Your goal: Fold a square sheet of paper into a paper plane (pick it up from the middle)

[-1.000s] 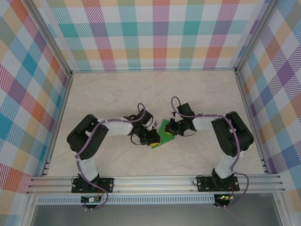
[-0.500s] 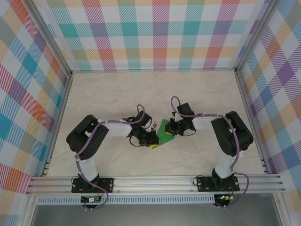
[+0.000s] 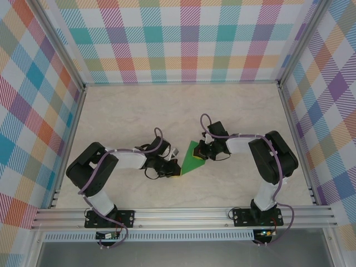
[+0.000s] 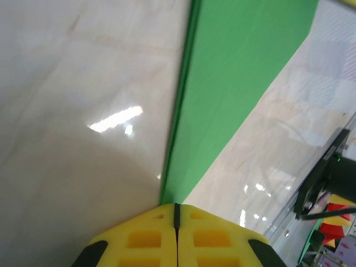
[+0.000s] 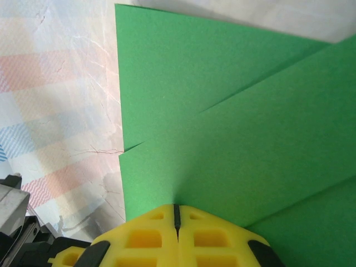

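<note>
Left wrist view: the left gripper (image 4: pixel 177 211), its yellow fingers pressed together, slides along the fold at the narrow tip of the green paper (image 4: pixel 239 78), which runs away from it as a long wedge over the pale surface (image 4: pixel 78 83). Right wrist view: the right gripper (image 5: pixel 177 214), likewise closed, presses down on the same paper where several flaps overlap. Seen from above, the paper lies between the two grippers near the middle of the surface. Risk, as judged: with the right fingers pressing the paper down and the left running along the fold, a sideways drag may tear the thin sheet, pull it from under the right fingers, or skew the creases. Hidden: the finger blocks cover the contact itself, so how firmly each gripper presses on the paper is unclear, and the layer order cannot be read.
</note>
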You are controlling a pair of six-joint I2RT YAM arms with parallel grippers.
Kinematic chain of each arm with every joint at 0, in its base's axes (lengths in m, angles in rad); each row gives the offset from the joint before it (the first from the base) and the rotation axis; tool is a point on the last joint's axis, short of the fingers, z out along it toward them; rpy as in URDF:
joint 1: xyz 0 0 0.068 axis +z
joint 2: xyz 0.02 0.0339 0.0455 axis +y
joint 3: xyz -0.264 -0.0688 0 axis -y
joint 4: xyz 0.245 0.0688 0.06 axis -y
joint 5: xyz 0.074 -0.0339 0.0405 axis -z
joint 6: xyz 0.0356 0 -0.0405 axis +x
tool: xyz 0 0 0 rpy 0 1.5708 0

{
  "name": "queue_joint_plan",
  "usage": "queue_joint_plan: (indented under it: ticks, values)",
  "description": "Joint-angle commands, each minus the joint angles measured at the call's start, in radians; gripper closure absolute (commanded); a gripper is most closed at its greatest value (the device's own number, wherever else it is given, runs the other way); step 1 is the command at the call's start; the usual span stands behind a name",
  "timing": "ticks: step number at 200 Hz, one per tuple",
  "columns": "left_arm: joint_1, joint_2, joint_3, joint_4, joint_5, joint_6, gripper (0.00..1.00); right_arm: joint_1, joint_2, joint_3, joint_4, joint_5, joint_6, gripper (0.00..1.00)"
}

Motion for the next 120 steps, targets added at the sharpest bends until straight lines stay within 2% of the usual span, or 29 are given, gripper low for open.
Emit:
queue_joint_plan:
  ticks: [1, 41, 65, 120]
  values:
    - [0.007, -0.064, -0.017, -0.143, 0.028, 0.028, 0.96, -0.003, 0.081, -0.040, -0.128, 0.175, -0.010, 1.00]
    - [0.003, -0.115, 0.041, 0.025, 0.007, -0.072, 0.97, -0.003, 0.076, -0.035, -0.128, 0.171, -0.007, 1.00]
    - [-0.007, -0.055, 0.088, 0.025, -0.048, -0.082, 0.99, -0.003, 0.076, -0.031, -0.127, 0.170, -0.003, 1.00]
    - [-0.027, 0.061, 0.121, -0.003, -0.073, -0.072, 1.00, -0.003, 0.060, -0.020, -0.121, 0.147, -0.007, 1.00]
